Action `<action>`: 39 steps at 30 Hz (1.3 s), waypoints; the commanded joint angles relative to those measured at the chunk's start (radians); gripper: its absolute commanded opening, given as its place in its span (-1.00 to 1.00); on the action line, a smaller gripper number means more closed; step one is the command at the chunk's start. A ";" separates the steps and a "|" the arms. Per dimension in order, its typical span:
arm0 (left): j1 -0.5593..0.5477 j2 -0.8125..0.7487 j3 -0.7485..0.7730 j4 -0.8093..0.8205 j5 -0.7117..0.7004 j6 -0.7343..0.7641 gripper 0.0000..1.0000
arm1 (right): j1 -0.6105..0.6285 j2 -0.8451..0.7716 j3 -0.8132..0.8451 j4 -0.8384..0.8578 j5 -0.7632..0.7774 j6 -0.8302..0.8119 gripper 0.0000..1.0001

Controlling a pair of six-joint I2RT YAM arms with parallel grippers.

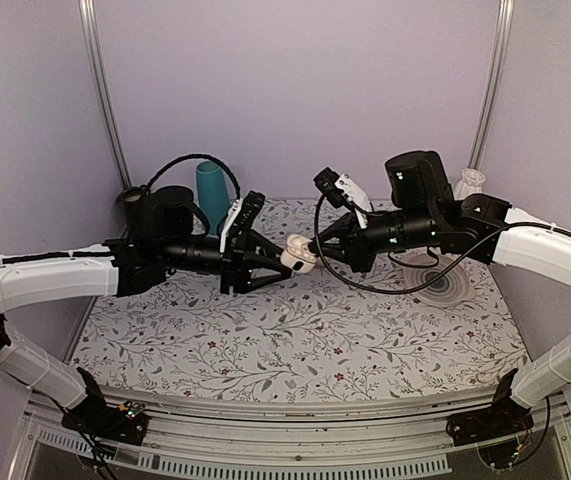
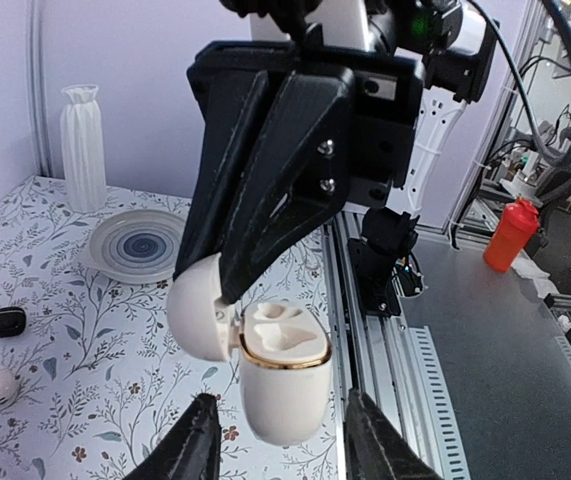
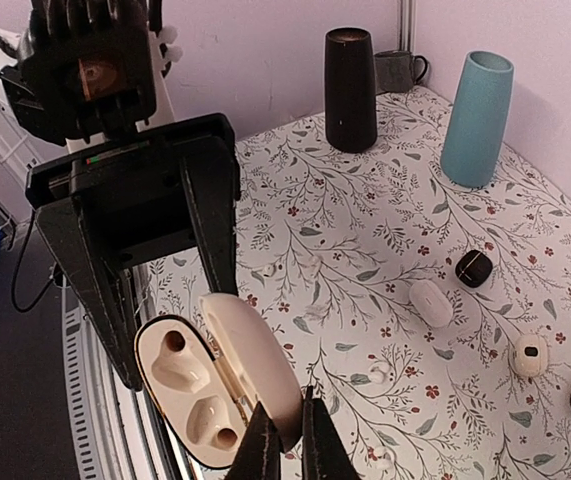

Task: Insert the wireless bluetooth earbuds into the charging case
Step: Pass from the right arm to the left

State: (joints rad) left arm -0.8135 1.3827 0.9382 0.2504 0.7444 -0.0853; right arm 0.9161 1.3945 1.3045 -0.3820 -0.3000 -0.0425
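Observation:
The charging case (image 2: 283,385), white with a gold rim, hangs in mid-air over the table's near side with its lid (image 3: 255,360) swung open. Both wells (image 3: 180,365) look empty. My right gripper (image 3: 292,440) is shut on the lid's edge. My left gripper (image 2: 281,400) straddles the case body, and a narrow gap shows on each side between finger and case. In the top view the two grippers meet at the case (image 1: 298,255). Tiny white earbuds (image 3: 378,373) (image 3: 378,455) lie on the floral cloth below.
On the cloth lie a closed white oblong case (image 3: 432,302), a white round piece with a dark centre (image 3: 528,355) and black lumps (image 3: 473,268). A teal cup (image 3: 477,120), a black cup (image 3: 350,90), a striped plate (image 2: 140,243) and a white vase (image 2: 83,145) stand farther off.

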 commanded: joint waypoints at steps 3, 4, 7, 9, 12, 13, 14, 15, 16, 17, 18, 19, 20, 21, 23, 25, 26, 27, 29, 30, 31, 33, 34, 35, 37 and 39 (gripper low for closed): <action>-0.011 0.009 0.008 0.030 -0.014 -0.020 -0.15 | 0.015 0.011 0.044 0.004 0.031 -0.011 -0.94; -0.011 0.009 0.007 0.030 -0.014 -0.022 -0.16 | 0.016 0.013 0.045 0.005 0.034 -0.011 -0.94; -0.010 0.007 0.005 0.030 -0.014 -0.024 -0.19 | 0.023 0.016 0.051 0.000 0.042 -0.014 -0.94; -0.011 0.007 0.006 0.028 -0.018 -0.024 -0.20 | 0.027 0.021 0.056 -0.004 0.042 -0.016 -0.94; -0.011 0.007 0.006 0.025 -0.019 -0.022 -0.21 | 0.033 0.027 0.062 -0.011 0.051 -0.020 -0.94; -0.010 0.006 0.008 0.023 -0.018 -0.022 -0.21 | 0.034 0.029 0.064 -0.015 0.056 -0.021 -0.94; -0.011 0.006 0.009 0.021 -0.017 -0.021 -0.22 | 0.035 0.031 0.067 -0.021 0.061 -0.023 -0.94; -0.012 0.004 0.008 0.021 -0.016 -0.021 -0.22 | 0.036 0.033 0.070 -0.025 0.067 -0.026 -0.94; -0.012 0.004 0.008 0.019 -0.016 -0.020 -0.22 | 0.037 0.033 0.071 -0.027 0.070 -0.028 -0.94; -0.011 0.004 0.009 0.017 -0.016 -0.018 -0.24 | 0.037 0.033 0.072 -0.027 0.074 -0.029 -0.94; -0.011 0.003 0.008 0.017 -0.015 -0.017 -0.26 | 0.037 0.031 0.073 -0.029 0.076 -0.031 -0.94; -0.012 0.001 0.008 0.015 -0.016 -0.015 -0.26 | 0.037 0.032 0.074 -0.030 0.079 -0.032 -0.94; -0.012 0.000 0.007 0.015 -0.016 -0.012 -0.27 | 0.038 0.032 0.076 -0.033 0.081 -0.034 -0.94; -0.011 -0.001 0.007 0.014 -0.016 -0.009 -0.27 | 0.037 0.033 0.078 -0.036 0.085 -0.035 -0.94; -0.011 -0.004 0.007 0.014 -0.019 -0.007 -0.29 | 0.037 0.036 0.082 -0.041 0.090 -0.039 -0.94; -0.012 -0.004 0.008 0.013 -0.019 -0.007 -0.31 | 0.037 0.036 0.084 -0.043 0.091 -0.039 -0.94; -0.011 -0.003 0.008 0.013 -0.019 -0.006 -0.31 | 0.037 0.037 0.085 -0.043 0.091 -0.041 -0.94; -0.011 -0.002 0.008 0.013 -0.018 -0.005 -0.32 | 0.037 0.037 0.087 -0.044 0.090 -0.041 -0.94; -0.011 -0.002 0.008 0.013 -0.019 -0.005 -0.34 | 0.037 0.041 0.088 -0.044 0.089 -0.042 -0.94; -0.010 -0.002 0.009 0.013 -0.020 -0.005 -0.34 | 0.038 0.043 0.089 -0.045 0.088 -0.043 -0.94; -0.010 -0.002 0.009 0.013 -0.022 -0.005 -0.34 | 0.038 0.046 0.091 -0.047 0.088 -0.043 -0.94; -0.010 -0.006 0.010 0.013 -0.027 -0.006 -0.33 | 0.039 0.050 0.093 -0.052 0.088 -0.045 -0.95; -0.011 -0.007 0.010 0.013 -0.029 -0.006 -0.32 | 0.038 0.053 0.094 -0.053 0.087 -0.045 -0.95; -0.012 -0.008 0.010 0.014 -0.031 -0.006 -0.31 | 0.040 0.056 0.096 -0.055 0.087 -0.046 -0.95; -0.011 -0.010 0.010 0.014 -0.034 -0.004 -0.31 | 0.041 0.057 0.096 -0.054 0.088 -0.046 -0.95; -0.011 -0.010 0.008 0.014 -0.041 -0.002 -0.31 | 0.042 0.058 0.095 -0.052 0.088 -0.046 -0.95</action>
State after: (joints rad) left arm -0.8139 1.3827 0.9382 0.2512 0.7193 -0.1001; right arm 0.9489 1.4403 1.3682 -0.4309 -0.2188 -0.0761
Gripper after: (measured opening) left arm 0.346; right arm 0.049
